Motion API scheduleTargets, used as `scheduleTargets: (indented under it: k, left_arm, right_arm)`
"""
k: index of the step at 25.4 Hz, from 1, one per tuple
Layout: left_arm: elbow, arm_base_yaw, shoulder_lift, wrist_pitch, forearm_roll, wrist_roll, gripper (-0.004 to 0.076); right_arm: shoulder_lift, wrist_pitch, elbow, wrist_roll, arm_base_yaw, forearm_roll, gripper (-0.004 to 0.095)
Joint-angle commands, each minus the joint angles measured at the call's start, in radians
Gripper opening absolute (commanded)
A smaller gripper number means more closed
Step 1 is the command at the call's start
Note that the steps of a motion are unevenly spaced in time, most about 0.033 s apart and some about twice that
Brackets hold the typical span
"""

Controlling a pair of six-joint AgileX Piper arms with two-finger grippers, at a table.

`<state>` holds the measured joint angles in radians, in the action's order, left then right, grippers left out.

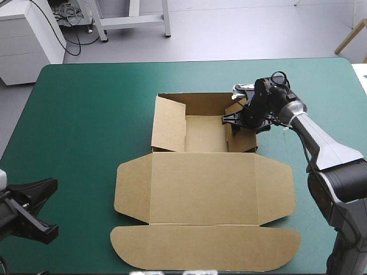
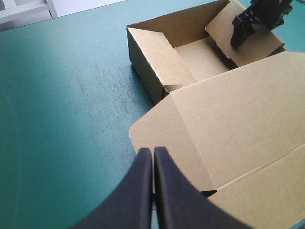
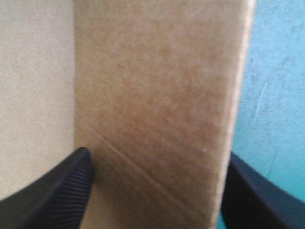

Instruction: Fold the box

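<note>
The box [image 1: 200, 189] lies at the middle of the table [image 1: 86, 114], partly folded. Its far part is a tray [image 1: 203, 134] with the far wall upright. The left wall [image 1: 169, 123] leans in over the tray floor. The lid [image 1: 200, 197] lies flat on the near side of the tray, a side flap [image 1: 132, 186] spread out at each end. The long tuck flap [image 1: 206, 246] with rounded corners lies flat next to the table's near edge.

The right gripper [image 1: 236, 118] is at the tray's right wall [image 3: 157, 95], reaching in from the right. Its fingers [image 3: 62, 191] stand apart, one inside the tray and one on the outside over the teal-green cover, with the wall rising between them. Whether either finger presses the board I cannot tell.

The left gripper [image 2: 153, 150] is at the table's near-left corner, well apart from the box and holding nothing. Its fingers meet in a point aimed toward the lid's left flap.
</note>
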<state>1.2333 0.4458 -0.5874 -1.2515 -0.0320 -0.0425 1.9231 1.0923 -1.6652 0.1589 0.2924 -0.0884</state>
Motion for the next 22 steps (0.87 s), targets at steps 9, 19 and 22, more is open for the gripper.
scheduleTargets:
  k: [9,19,22]
  left_arm:
    - [0.018,0.002,-0.011,-0.045,-0.011,-0.009,-0.001]
    - [0.018,0.002,-0.01,-0.045,-0.002,-0.009,-0.001]
    - [0.018,0.002,-0.01,-0.045,-0.002,-0.009,-0.001]
  right_arm:
    - [-0.054,0.036,-0.163,-0.098,-0.128,0.013,-0.0019]
    - [-0.048,0.047,-0.319,-0.202,-0.539,0.058,-0.0019]
    - [-0.029,0.036,-0.319,-0.222,-0.65,0.058,-0.0019]
